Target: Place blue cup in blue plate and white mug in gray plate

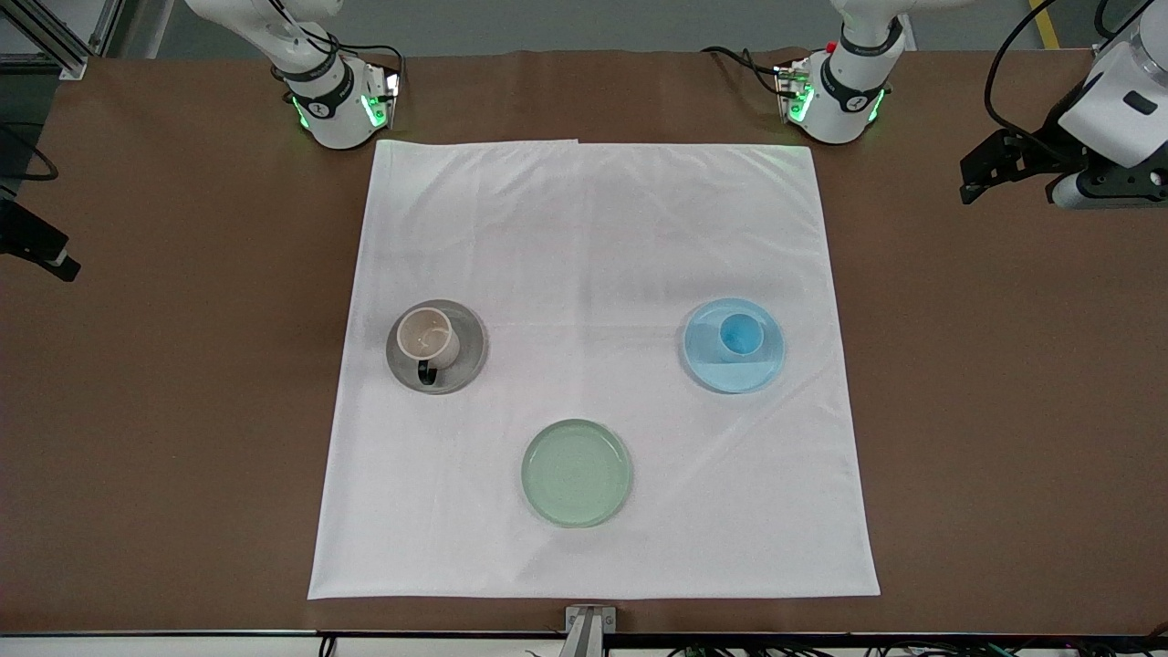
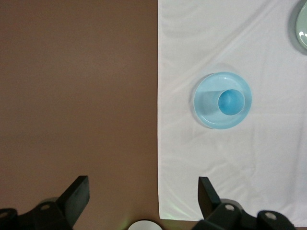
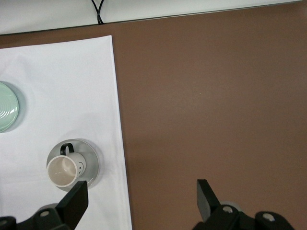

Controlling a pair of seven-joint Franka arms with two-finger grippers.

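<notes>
The blue cup stands upright in the blue plate toward the left arm's end of the white cloth; both also show in the left wrist view, the cup on the plate. The white mug stands upright in the gray plate toward the right arm's end, its dark handle toward the front camera; the right wrist view shows the mug on the plate. My left gripper is open and empty, up over bare brown table. My right gripper is open and empty over bare brown table too.
A pale green plate lies empty on the white cloth, nearer to the front camera than the other two plates. Brown table surrounds the cloth. The two arm bases stand along the table's edge farthest from the front camera.
</notes>
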